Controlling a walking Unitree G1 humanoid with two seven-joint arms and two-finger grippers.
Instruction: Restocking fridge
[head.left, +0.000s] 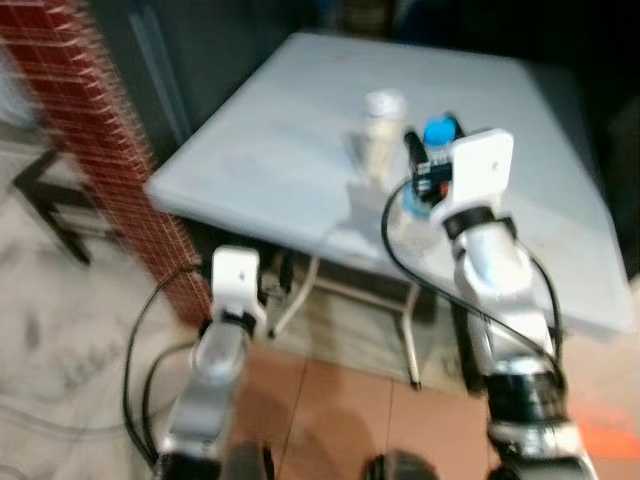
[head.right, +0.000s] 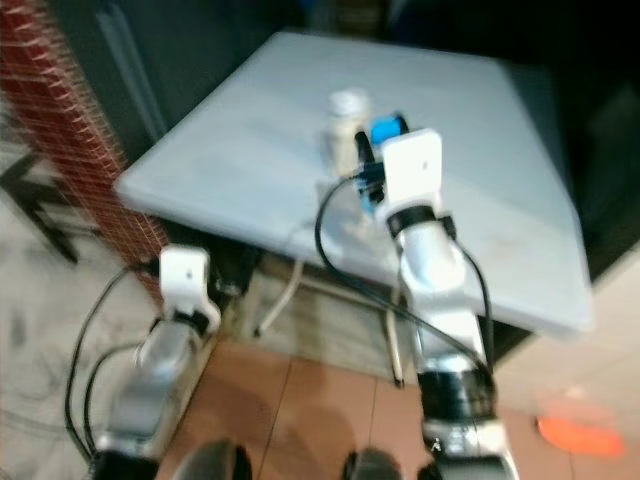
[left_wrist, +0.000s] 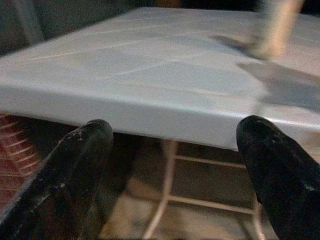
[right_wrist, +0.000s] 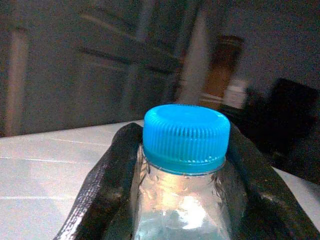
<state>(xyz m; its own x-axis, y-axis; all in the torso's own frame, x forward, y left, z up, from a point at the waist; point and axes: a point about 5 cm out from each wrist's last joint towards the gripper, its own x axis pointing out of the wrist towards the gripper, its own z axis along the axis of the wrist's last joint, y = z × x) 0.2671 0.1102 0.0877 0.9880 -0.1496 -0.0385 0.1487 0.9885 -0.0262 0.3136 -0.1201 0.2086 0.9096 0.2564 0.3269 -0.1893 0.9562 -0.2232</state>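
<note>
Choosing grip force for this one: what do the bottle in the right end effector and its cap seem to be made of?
The bottle looks like thin clear plastic, glossy: light shines through it and the wall is dimpled under the neck. Its blue cap looks like hard opaque plastic with fine ribs around its side. The right end effector clasps the neck.

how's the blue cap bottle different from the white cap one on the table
The blue-capped bottle is clear, while the white-capped bottle looks pale and opaque. The blue-capped bottle is clamped at the neck between the right gripper fingers; the white-capped bottle stands free, untouched, just to the robot's left of it. Both are upright, but only the white-capped one is on the white table.
</note>
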